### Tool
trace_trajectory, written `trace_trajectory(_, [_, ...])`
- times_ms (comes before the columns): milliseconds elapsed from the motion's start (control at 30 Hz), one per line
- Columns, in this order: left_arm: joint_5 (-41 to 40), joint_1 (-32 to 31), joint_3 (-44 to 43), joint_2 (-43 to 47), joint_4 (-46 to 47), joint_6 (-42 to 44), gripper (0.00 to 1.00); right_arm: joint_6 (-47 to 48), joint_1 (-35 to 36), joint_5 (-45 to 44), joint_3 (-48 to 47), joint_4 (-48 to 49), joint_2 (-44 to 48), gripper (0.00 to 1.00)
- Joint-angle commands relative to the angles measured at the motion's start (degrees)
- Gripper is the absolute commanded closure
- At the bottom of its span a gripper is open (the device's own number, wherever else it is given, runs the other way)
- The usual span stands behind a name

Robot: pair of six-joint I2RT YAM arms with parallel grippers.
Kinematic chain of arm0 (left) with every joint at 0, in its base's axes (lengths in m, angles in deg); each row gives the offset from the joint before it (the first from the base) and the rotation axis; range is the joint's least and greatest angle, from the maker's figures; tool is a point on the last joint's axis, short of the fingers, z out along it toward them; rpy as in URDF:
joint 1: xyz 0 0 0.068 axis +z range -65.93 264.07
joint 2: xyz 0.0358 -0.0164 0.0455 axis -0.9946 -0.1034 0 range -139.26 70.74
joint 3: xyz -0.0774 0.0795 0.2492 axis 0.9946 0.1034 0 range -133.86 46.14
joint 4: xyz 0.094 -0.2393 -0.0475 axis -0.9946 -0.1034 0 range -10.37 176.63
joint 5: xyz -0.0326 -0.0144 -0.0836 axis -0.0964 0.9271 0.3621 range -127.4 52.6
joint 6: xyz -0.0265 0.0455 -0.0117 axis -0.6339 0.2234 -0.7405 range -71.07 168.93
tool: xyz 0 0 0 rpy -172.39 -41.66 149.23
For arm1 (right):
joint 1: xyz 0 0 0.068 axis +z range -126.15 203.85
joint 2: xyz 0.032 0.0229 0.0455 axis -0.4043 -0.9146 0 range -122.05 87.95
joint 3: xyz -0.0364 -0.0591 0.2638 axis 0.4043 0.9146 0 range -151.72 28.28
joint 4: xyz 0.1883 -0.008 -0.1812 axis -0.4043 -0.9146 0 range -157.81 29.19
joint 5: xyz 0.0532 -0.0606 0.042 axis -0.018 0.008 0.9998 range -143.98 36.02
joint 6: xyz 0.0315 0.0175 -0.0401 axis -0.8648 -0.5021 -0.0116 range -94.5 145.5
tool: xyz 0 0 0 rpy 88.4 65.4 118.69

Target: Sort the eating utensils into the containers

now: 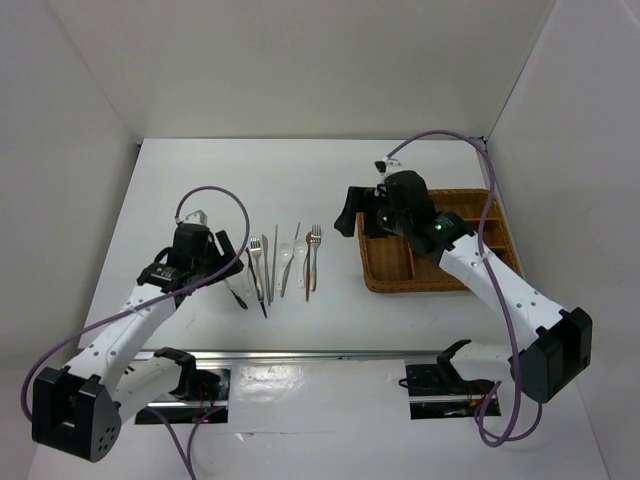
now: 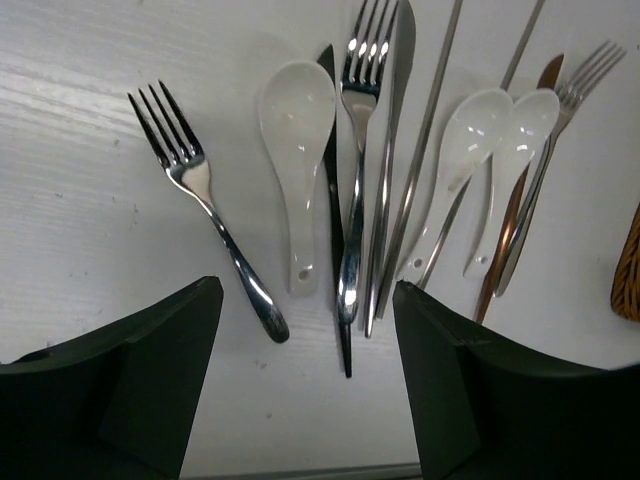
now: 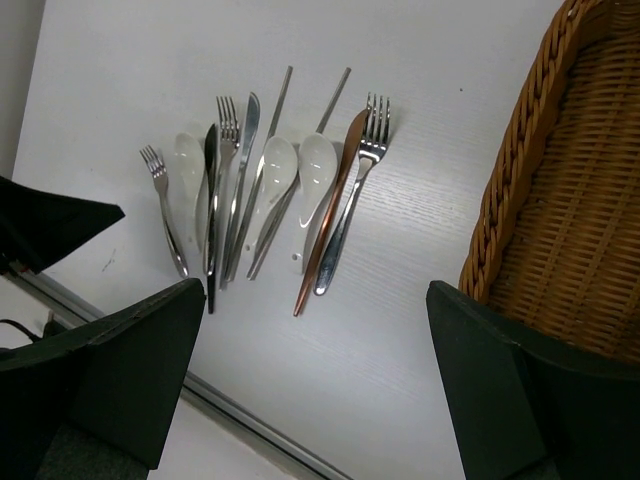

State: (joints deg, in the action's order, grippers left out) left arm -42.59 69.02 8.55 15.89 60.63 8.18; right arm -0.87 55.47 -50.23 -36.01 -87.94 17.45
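Observation:
The eating utensils (image 1: pixel 282 262) lie side by side mid-table: silver forks (image 2: pixel 190 175), white spoons (image 2: pixel 297 120), a black stick (image 2: pixel 335 250), grey sticks (image 2: pixel 420 150) and a copper-brown stick (image 2: pixel 510 220). My left gripper (image 2: pixel 305 300) hovers open just short of their handle ends, with nothing held between its fingers. It shows in the top view at the row's left end (image 1: pixel 235 268). The containers are compartments of a brown wicker tray (image 1: pixel 440 275) on the right. My right gripper (image 1: pixel 358 222) hangs open and empty at the tray's left rim (image 3: pixel 510 170), facing the utensils (image 3: pixel 335 200).
A metal rail (image 1: pixel 300 355) runs along the near table edge in front of the arm bases. White walls close in the table at the back and both sides. The left arm's dark finger (image 3: pixel 50 225) shows at the left of the right wrist view.

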Motion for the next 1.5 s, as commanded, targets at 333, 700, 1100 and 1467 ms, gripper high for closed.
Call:
trace_trajectory(333, [6.6, 8.5, 0.8, -14.1, 18.6, 3.6, 0.31, 0.7, -0.1, 0.9, -3.0, 6.4, -6.3, 0.00])
trace_trajectory(700, [9.5, 11.7, -0.3, -21.2, 23.0, 4.7, 0.37, 1.8, -0.1, -0.1, -3.6, 6.9, -8.0, 0.00])
trace_trajectory(1100, [8.3, 12.3, -0.8, -19.5, 21.2, 4.7, 0.39, 3.5, -0.1, -0.1, -5.2, 6.3, -9.6, 0.00])
trace_trajectory(1467, [8.3, 16.9, 5.9, -9.8, 16.4, -0.7, 0.32, 4.0, -0.6, 1.2, -5.2, 6.8, -11.1, 0.00])
